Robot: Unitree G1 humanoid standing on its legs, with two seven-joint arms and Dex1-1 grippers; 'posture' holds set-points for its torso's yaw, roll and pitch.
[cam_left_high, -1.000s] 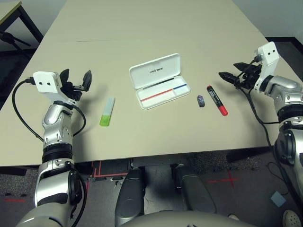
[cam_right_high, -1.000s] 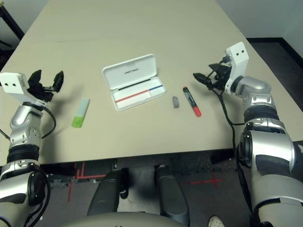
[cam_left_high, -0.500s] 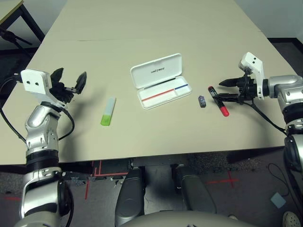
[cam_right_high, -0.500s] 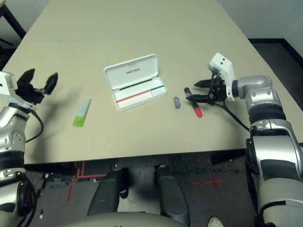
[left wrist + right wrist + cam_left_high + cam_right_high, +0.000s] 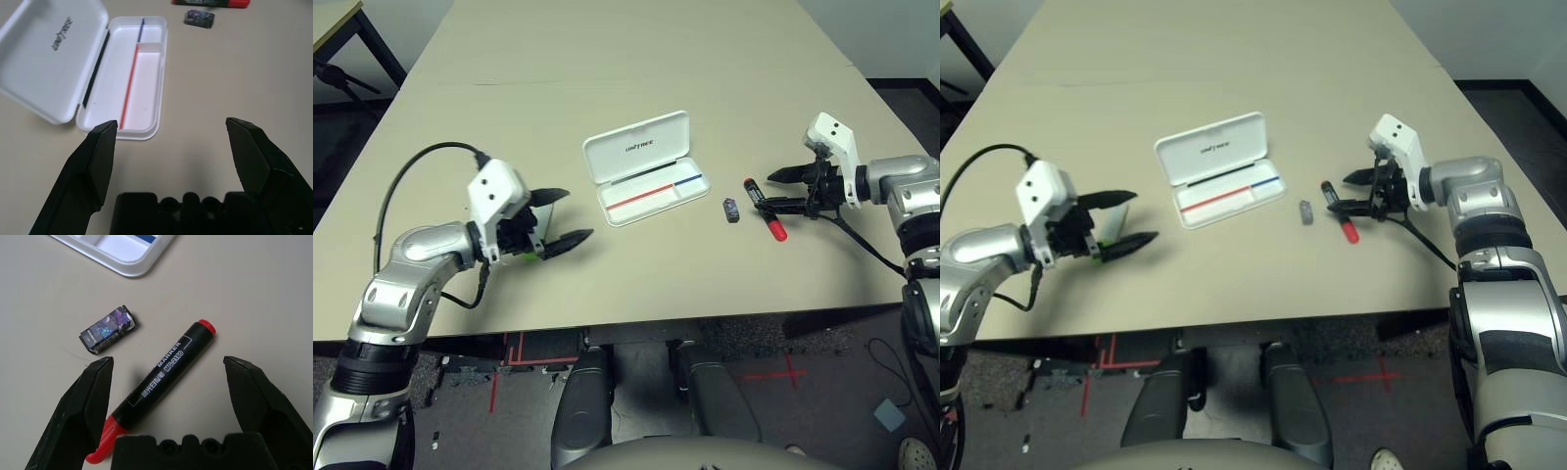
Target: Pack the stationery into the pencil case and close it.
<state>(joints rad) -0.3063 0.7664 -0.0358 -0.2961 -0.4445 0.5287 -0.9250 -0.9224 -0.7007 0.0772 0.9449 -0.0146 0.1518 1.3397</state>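
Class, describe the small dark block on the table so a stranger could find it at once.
Start at the open white case mid-table. Toward the robot's right lies a red-capped marker; the block sits between them, touching neither. It is far shorter than the marker, with a dark purplish printed wrapper.

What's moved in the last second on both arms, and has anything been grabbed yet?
The left pincer swung down from the table's left edge to the flat green-and-translucent bar, open over it. The right pincer came down and in, now open around the black marker with red cap. Nothing is gripped. The open white plastic pencil case, the small dark block, marker and bar lie where they were.
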